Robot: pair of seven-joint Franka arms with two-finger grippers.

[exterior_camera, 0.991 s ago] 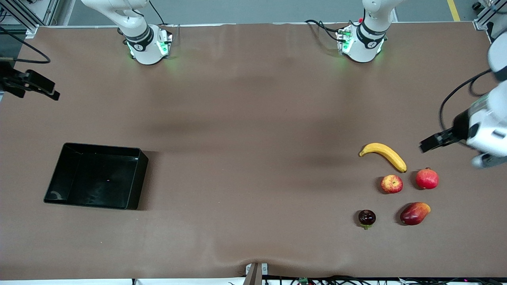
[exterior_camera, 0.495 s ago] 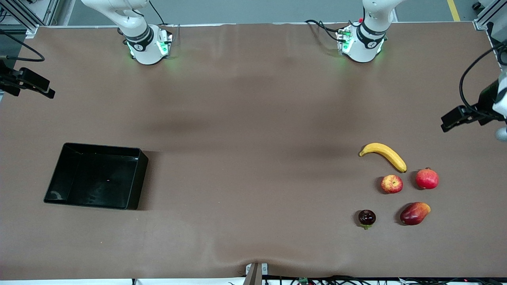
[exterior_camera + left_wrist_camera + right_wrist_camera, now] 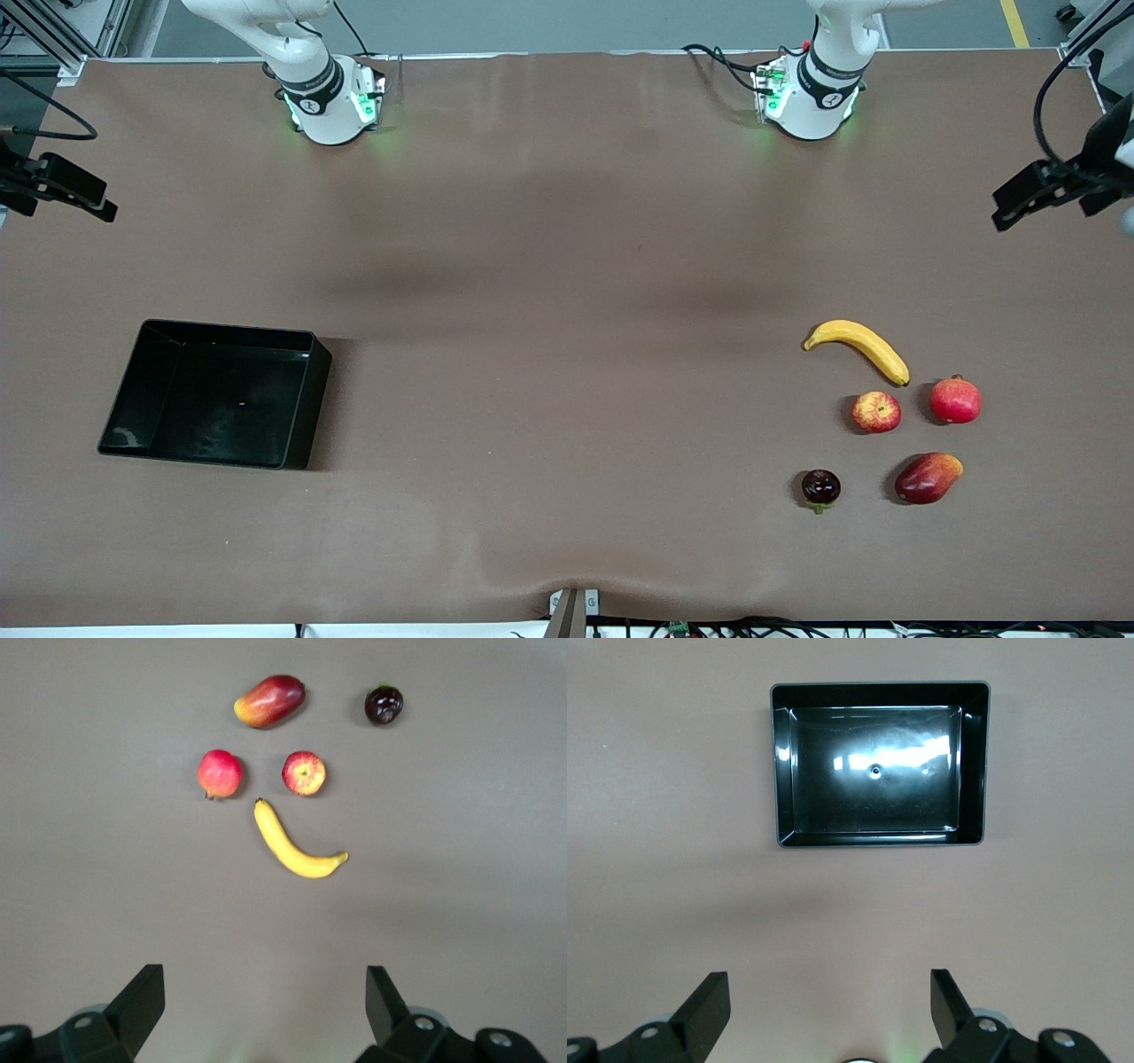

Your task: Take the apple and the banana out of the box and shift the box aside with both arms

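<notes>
— Meanwhile, where do the fruits lie?
— Toward the left arm's end of the table: the banana (image 3: pixel 858 348) lies with the apple (image 3: pixel 876 412) just beside it, nearer the front camera; a pomegranate (image 3: pixel 955 400), a mango (image 3: pixel 928 478) and a dark maroon fruit (image 3: pixel 820 487) cluster close by.
— And the box (image 3: pixel 301 416)?
— Toward the right arm's end, nothing in it.
— The claws?
— The left gripper (image 3: pixel 266 1005) hangs high over the table top, the right gripper (image 3: pixel 830 1005) likewise at its own end; both gape wide, gripping nothing.
</notes>
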